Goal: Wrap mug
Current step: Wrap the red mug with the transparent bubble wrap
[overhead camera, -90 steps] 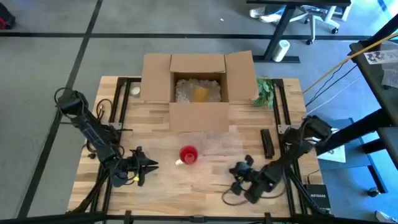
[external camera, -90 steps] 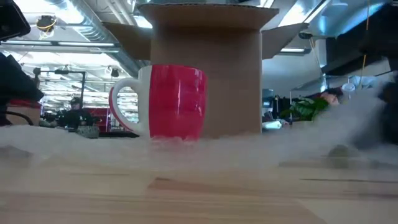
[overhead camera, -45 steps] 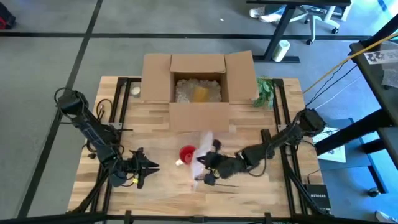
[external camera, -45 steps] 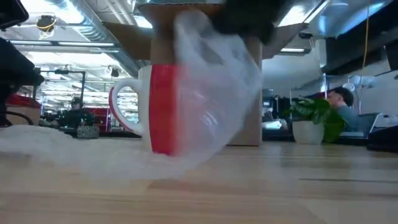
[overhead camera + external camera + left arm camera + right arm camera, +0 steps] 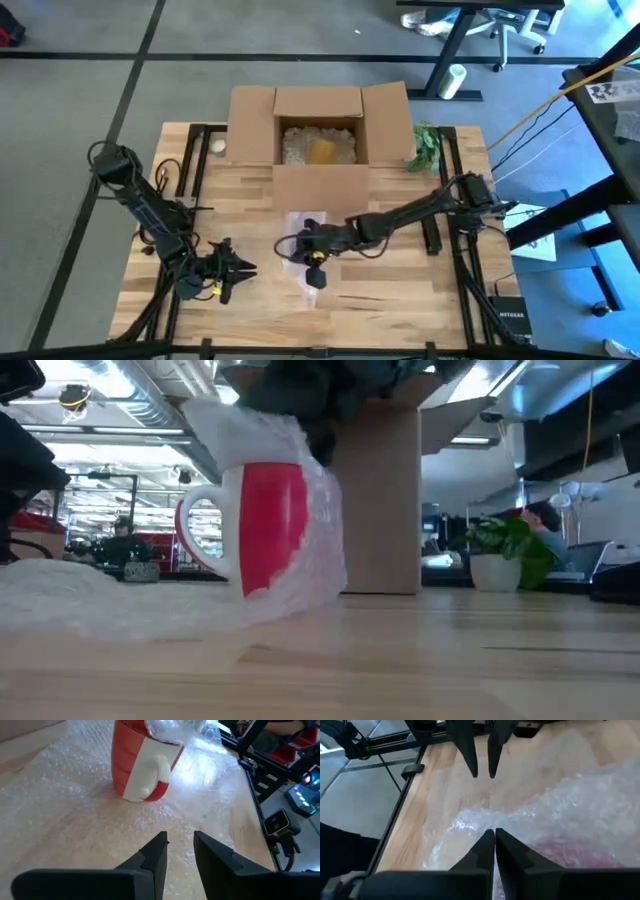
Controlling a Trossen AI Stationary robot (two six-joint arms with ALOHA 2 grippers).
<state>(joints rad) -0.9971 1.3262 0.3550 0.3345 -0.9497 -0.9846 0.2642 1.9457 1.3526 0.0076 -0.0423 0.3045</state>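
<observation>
Your right gripper (image 5: 305, 247) reaches across over the mug (image 5: 262, 525), fingers pinched together; your left gripper (image 5: 243, 267) waits beside it, slightly parted

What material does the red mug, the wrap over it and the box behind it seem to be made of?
The red mug looks like glazed ceramic: glossy red wall with reflections, white handle. The wrap appears to be clear plastic bubble wrap: translucent, with small raised cells; the right gripper pinches it. The box seems to be plain brown corrugated cardboard, matte, with folded flaps.

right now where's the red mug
In the high view the red ceramic mug sits mid-table in front of the cardboard box, under bubble wrap pulled over by the right tool.
</observation>
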